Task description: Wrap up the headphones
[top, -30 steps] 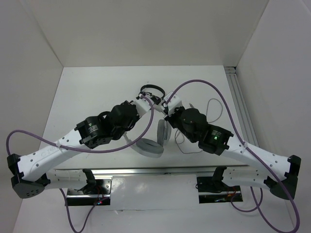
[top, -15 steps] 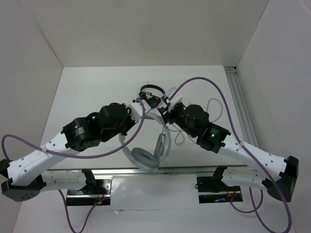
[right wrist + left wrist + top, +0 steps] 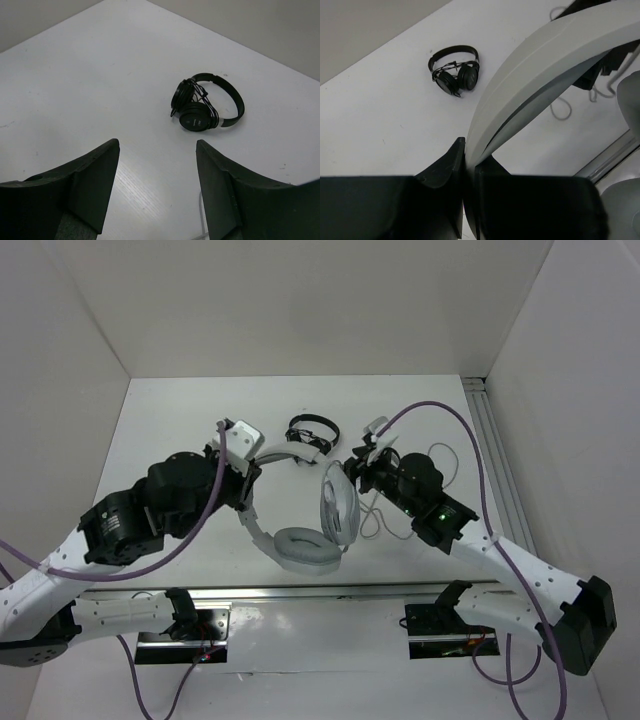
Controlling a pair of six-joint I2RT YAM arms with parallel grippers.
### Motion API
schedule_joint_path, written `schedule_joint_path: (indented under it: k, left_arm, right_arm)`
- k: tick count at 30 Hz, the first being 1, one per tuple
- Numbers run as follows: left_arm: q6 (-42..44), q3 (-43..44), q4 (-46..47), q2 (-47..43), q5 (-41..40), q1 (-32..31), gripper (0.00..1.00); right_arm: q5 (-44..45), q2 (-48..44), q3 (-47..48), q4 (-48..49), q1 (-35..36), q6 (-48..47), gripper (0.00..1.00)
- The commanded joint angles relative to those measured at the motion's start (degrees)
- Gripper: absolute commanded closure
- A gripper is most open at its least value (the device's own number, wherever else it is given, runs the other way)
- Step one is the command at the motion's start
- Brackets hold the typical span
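Observation:
The white and grey headphones (image 3: 300,545) hang from my left gripper (image 3: 247,478), which is shut on the wide headband (image 3: 535,75). One ear cup (image 3: 338,508) stands on edge and the other (image 3: 305,550) lies flat near the front rail. In the left wrist view my left gripper (image 3: 470,150) pinches the band's lower end. The thin grey cable (image 3: 440,465) lies in loose loops on the table right of the cups. My right gripper (image 3: 353,465) is open beside the upright cup, with nothing between its fingers (image 3: 95,170).
Small black headphones (image 3: 312,428) lie at the back middle of the table, also seen as the black headphones (image 3: 207,107) ahead of the right gripper. A metal rail (image 3: 492,440) runs along the right edge. White walls close in on three sides.
The left arm has drawn back to the left, carrying the headphones with it. The right gripper has opened wide and stayed just to the right of the ear cup.

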Motion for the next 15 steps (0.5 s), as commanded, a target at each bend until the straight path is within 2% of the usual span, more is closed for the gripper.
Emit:
schedule_joint_path:
  k: [1, 5, 6, 9, 15]
  left_arm:
    - [-9.46, 3.6, 8.55, -1.92, -4.4, -0.15, 1.0]
    - [-11.58, 6.85, 7.15, -0.6, -5.28, -0.15, 1.0]
    - [-12.19, 7.37, 6.63, -0.08, -5.28, -0.15, 1.0]
    - [-13.68, 9.04, 4.96, 1.24, -4.76, -0.15, 1.0]
    - [-18.34, 10.98, 3.72, 1.25, -2.82, -0.15, 1.0]
  right_arm:
    - [-7.48, -4.92, -0.26, 4.14, -3.11, 3.54, 0.3]
    - [-1.71, -6.34, -2.98, 5.97, -3.74, 6.34, 0.29]
    - [5.01, -7.38, -4.2, 6.77, -3.74, 8.79, 0.29]
    - [15.14, -9.59, -5.97, 9.23, -3.74, 12.05, 0.27]
    - [28.0, -9.07, -4.05, 4.68, -5.58, 17.85, 0.23]
